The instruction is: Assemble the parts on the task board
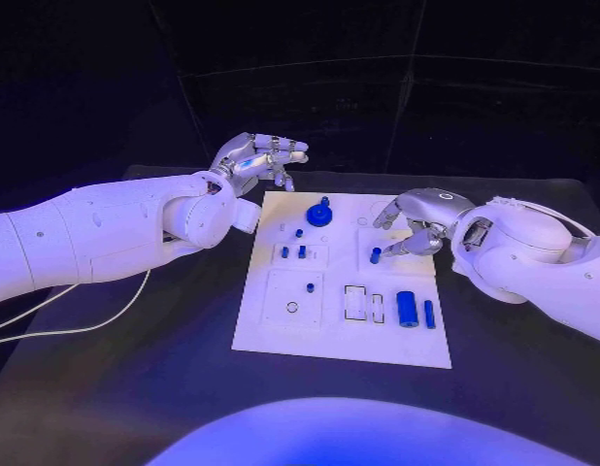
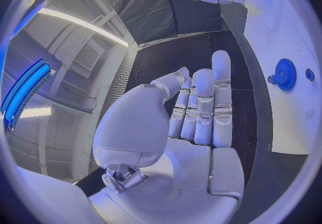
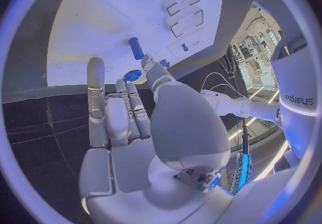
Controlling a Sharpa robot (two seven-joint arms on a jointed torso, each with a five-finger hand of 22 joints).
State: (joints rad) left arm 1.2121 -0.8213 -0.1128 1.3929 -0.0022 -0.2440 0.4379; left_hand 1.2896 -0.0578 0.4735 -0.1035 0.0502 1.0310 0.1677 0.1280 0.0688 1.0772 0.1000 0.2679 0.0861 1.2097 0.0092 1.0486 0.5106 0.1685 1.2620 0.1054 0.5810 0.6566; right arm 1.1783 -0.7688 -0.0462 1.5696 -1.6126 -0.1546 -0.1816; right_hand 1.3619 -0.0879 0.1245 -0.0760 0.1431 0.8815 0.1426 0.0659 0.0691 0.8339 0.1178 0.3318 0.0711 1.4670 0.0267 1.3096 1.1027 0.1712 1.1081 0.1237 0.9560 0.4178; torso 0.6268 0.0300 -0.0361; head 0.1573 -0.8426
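Task board [image 1: 275, 330] lies mid-frame in head view on the black counter [image 1: 132, 388], long axis running near-to-far, slightly tilted so its far end leans right

Left hand [image 1: 259, 159] hovers at upper centre, just past the board's far-left corner, over bare counter; fingers curled loosely, nothing in them. Left wrist view shows its fingers [image 2: 201, 106] straight-ish & side by side, palm bare, board edge beside them

Right hand [image 1: 415, 221] sits at centre right over the board's far-right part, fingers bent down, nothing in them, a small blue peg [image 1: 376, 255] just past the tips. Peg stands roughly upright, long axis near vertical, low end on the board. Right wrist view: same peg [image 3: 136, 48] stands on the board just past the thumb tip

Blue gear [image 1: 319, 214] w/ knob sits at board's far middle, just left of the right hand. Blue cylinder [image 1: 407, 309] lies at lower right of board, long axis along the board's length; thin blue pin [image 1: 429, 314] lies parallel just right of it. Several small blue pegs [image 1: 284, 251] stand in the left-centre part
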